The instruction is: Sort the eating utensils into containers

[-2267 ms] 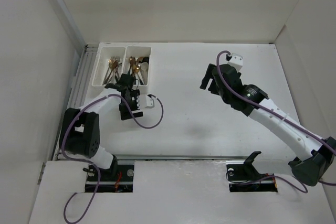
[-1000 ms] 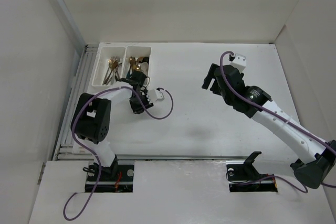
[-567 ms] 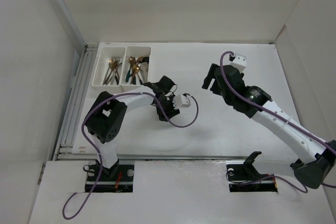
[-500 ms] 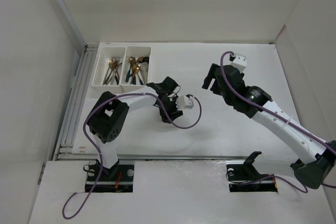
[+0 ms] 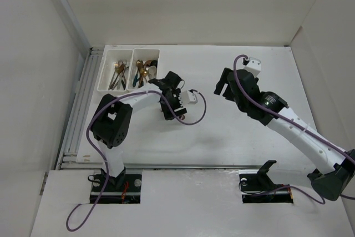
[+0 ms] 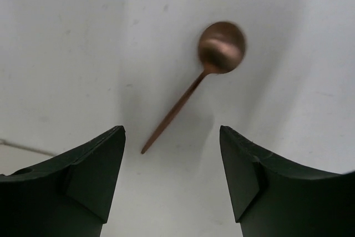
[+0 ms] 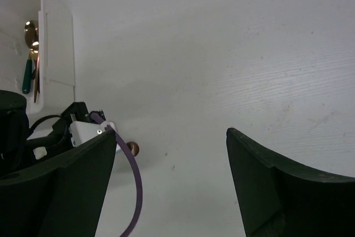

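Observation:
A copper spoon (image 6: 191, 90) lies alone on the white table, bowl away from my left gripper (image 6: 171, 131). That gripper is open and empty, and the handle tip lies just ahead of its jaws. The spoon's bowl also shows in the right wrist view (image 7: 133, 148). It is mostly hidden under the left arm in the top view. Two white bins, left (image 5: 115, 50) and right (image 5: 145, 51), hold several gold, copper and teal-handled utensils (image 5: 118, 73). My left gripper (image 5: 168, 108) is right of the bins. My right gripper (image 5: 222, 86) is open and empty above the table's middle.
The left arm's purple cable (image 5: 191, 116) loops over the table beside its wrist. A grooved rail (image 5: 83, 98) runs along the table's left edge. White walls enclose the table on the left, back and right.
The left arm left the bins, swung right over the table, then drew back a little toward them. The right arm has barely moved.

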Available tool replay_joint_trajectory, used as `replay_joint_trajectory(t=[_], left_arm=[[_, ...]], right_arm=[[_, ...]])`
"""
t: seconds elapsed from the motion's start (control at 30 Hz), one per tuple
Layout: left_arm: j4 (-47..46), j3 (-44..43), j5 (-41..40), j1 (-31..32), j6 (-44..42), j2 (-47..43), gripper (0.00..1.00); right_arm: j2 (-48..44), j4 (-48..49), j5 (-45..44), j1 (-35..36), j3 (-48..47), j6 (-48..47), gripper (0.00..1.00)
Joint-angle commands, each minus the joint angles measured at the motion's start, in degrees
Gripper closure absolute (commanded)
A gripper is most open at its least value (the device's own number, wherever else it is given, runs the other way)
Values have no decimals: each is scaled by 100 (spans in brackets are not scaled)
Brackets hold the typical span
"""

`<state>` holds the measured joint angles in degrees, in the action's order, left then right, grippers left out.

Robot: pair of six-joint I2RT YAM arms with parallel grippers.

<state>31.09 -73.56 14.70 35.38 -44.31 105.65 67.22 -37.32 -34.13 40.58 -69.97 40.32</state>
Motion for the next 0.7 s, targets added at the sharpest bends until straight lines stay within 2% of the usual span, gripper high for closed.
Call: replay_joint_trajectory(t=[0.0,0.17,0.27,0.3,0.33,0.4,0.43,0.47,0.57,0.67], left_arm=[[257,-194,-563,-119,-428,253,34],[152,-141,-547,-180,-543,509,34],[204,-141,-416,-180,-543,711,41],[204,-141,-415,-180,-543,764,46],[204,-141,-363,-180,-543,825,60],[204,-141,-196,-180,-482,826,79],[204,-141,-117,-180,-299,878,93],[204,-141,23,-180,-201,879,100],[143,-88,426,-119,175,800,100],[212,-483,1042,-311,589,590,100]], right_arm=[[-183,14,-129,56,19,-24,15],[-183,14,-129,56,19,-24,15],[-236,14,-129,56,19,-24,15],[-236,14,-129,56,19,-24,15],[-236,14,-129,56,19,-24,15],[-289,14,-129,56,19,-24,15],[-289,14,-129,56,19,-24,15],[-289,14,-129,56,19,-24,15],[-289,14,-129,56,19,-24,15],[-289,14,-129,56,19,-24,15]])
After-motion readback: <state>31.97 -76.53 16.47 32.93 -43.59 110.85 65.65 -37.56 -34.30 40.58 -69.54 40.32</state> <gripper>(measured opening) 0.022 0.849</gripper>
